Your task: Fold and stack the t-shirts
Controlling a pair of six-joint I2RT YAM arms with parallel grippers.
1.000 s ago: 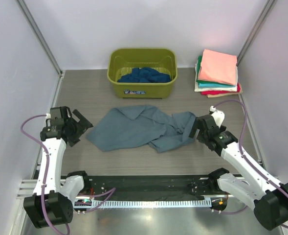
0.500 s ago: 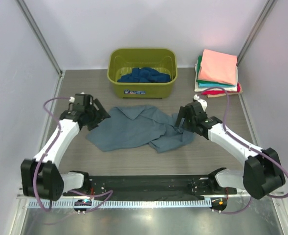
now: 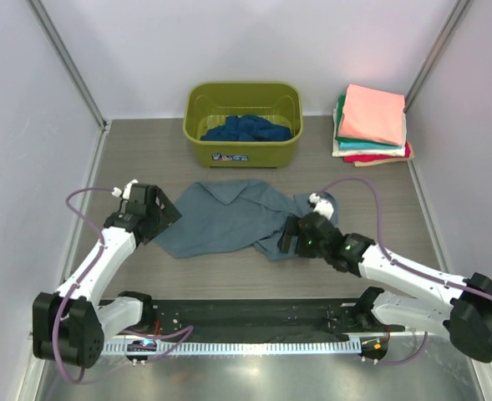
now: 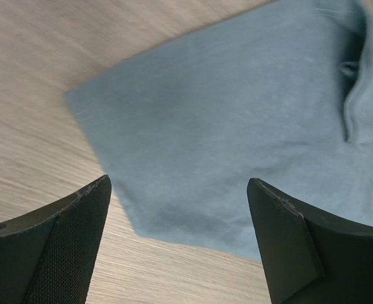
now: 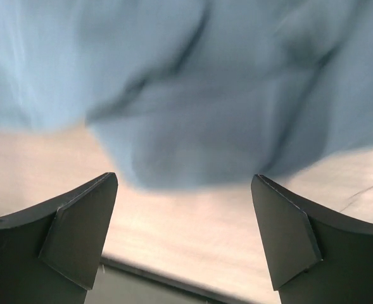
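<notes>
A dusty grey-blue t-shirt (image 3: 237, 219) lies crumpled in the middle of the table. My left gripper (image 3: 165, 220) is open and empty, just above the shirt's near-left corner; in the left wrist view the gripper (image 4: 178, 185) frames that corner of the shirt (image 4: 237, 114). My right gripper (image 3: 287, 240) is open and empty at the shirt's near-right edge; in the right wrist view the gripper (image 5: 185, 180) hangs over a rounded fold of the shirt (image 5: 192, 95). A dark navy shirt (image 3: 246, 129) lies in the tub. A salmon pink shirt (image 3: 372, 113) tops a folded stack with teal, white and red under it.
The olive-green tub (image 3: 243, 151) stands at the back centre. The folded stack sits at the back right near the wall. A black rail (image 3: 254, 316) runs along the near edge between the arm bases. Bare wooden tabletop (image 4: 40, 76) lies left of the shirt.
My left gripper has come in from the left to the shirt's left corner. My right gripper has swung from the shirt's right end to its near-right edge. The shirt has not visibly moved.
</notes>
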